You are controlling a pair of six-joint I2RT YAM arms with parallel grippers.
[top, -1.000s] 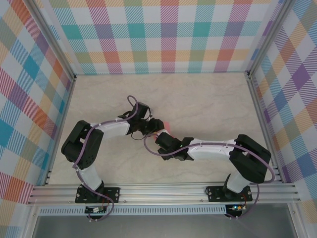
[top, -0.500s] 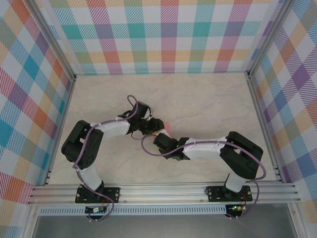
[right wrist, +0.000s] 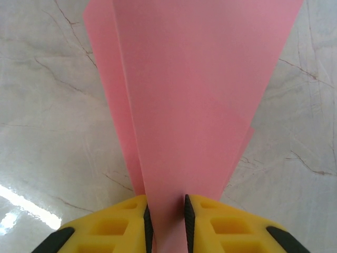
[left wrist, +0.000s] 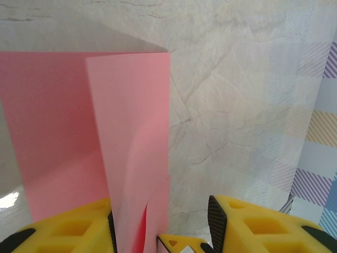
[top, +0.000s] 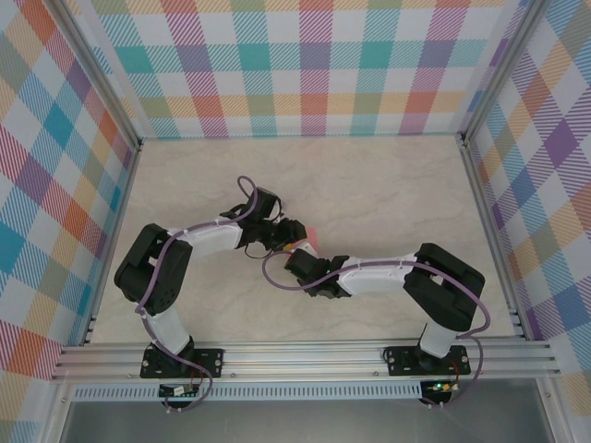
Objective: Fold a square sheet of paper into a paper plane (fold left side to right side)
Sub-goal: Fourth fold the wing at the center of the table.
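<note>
The square sheet of paper is salmon pink and folded into layers, and only a small corner of it peeks out between the two wrists at mid-table. My left gripper meets it from the left and my right gripper from below. In the left wrist view the paper stands up against the left finger's pad. The other pad is well clear of it, so the left gripper is open. In the right wrist view the paper tapers down into the right gripper, whose jaws are still closing around it.
The marble tabletop is ringed by plaid walls and aluminium frame rails. Purple cables loop off both wrists. A yellow fingertip pokes up at the bottom of the left wrist view.
My right arm has slid a little to the left, toward the paper, and its jaws have narrowed onto it. The left arm has stayed in place.
</note>
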